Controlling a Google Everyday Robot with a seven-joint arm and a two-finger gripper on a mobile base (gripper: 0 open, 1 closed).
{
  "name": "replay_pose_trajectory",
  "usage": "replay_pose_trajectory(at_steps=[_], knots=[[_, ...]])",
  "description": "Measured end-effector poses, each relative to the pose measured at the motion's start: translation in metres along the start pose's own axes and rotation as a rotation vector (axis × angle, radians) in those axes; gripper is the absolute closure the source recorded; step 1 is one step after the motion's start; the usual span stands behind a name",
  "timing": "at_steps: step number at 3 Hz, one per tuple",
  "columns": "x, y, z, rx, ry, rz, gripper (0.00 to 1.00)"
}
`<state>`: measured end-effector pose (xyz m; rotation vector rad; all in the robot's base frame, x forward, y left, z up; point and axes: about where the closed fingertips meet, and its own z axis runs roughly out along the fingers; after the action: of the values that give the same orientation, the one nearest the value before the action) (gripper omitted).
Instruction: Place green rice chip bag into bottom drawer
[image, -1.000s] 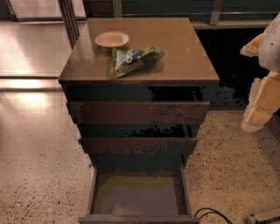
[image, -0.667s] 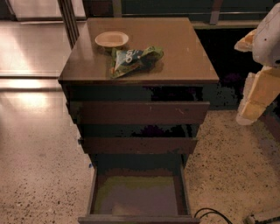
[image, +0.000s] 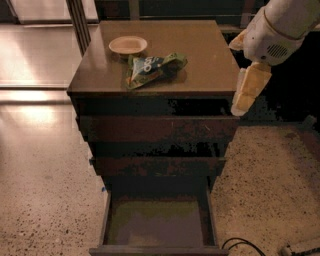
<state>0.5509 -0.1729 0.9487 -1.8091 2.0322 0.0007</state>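
The green rice chip bag (image: 152, 67) lies crumpled on top of the dark wooden cabinet (image: 205, 60), near its front edge. The bottom drawer (image: 157, 222) is pulled out, and its greenish-grey floor is bare. My gripper (image: 247, 90) hangs from the white arm (image: 280, 25) at the cabinet's right front corner, to the right of the bag and apart from it. It holds nothing that I can see.
A round beige bowl (image: 128, 45) sits on the cabinet top just behind the bag. The two upper drawers (image: 155, 130) are slightly open. A dark cable (image: 240, 245) lies on the speckled floor at the lower right. Metal posts (image: 80, 20) stand behind the cabinet's left side.
My arm and gripper have moved left, from beside the cabinet to its right front corner. The bag, bowl and drawers have not moved.
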Motion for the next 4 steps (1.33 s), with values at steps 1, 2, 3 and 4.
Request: replay_pose_trajectory(at_steps=[1,2,3,4], knots=[[0.000,0.000,0.000,0.000,0.000,0.000,0.00],[-0.008,-0.014,0.004,0.036,-0.008,-0.022,0.00],[-0.022,-0.049,0.017,0.081,-0.026,-0.068,0.00],[-0.037,-0.081,0.031,0.086,-0.059,-0.109,0.00]])
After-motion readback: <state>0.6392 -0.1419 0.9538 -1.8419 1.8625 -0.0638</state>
